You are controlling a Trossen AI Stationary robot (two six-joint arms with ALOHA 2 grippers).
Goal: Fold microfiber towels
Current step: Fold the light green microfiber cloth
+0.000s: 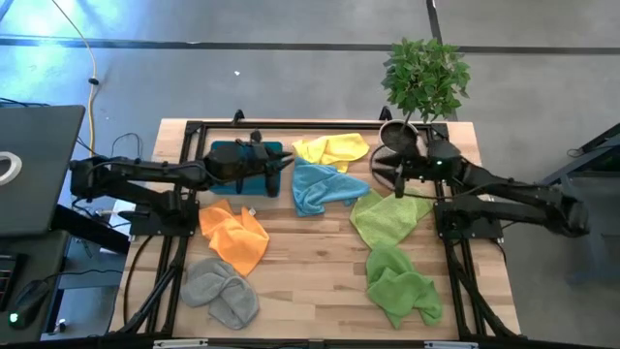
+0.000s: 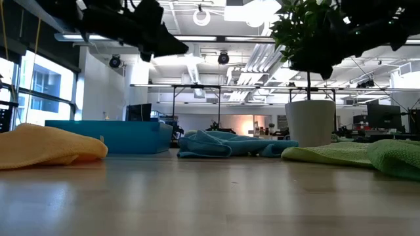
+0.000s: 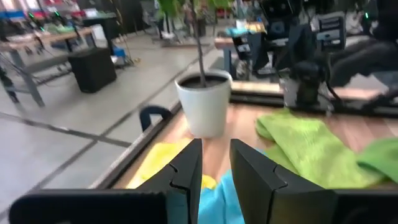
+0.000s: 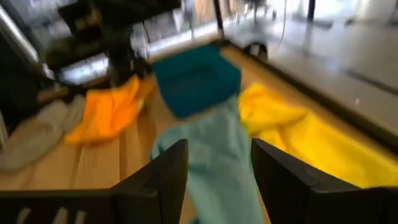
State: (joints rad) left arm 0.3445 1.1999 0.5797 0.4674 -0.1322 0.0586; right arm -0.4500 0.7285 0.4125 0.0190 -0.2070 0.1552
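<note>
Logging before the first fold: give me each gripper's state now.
Left gripper: open, holding nothing, above the tray's right end.
Right gripper: open, holding nothing, just right of the blue towel.

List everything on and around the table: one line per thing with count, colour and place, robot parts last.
yellow towel: 1, yellow, crumpled, far edge near the middle
light blue towel: 1, light blue, middle, just in front of the yellow one
orange towel: 1, orange, left of centre
grey towel: 1, grey, near left corner
light green towel: 1, pale green, right of centre
brighter green towel: 1, vivid green, near right
tray: 1, dark teal, far left, under the left arm
potted plant: 1, green leaves, white pot, far right corner
left hand: 1, dark, empty, fingers apart, above the tray's right end
right hand: 1, dark, open, empty, just right of the light blue towel
</note>
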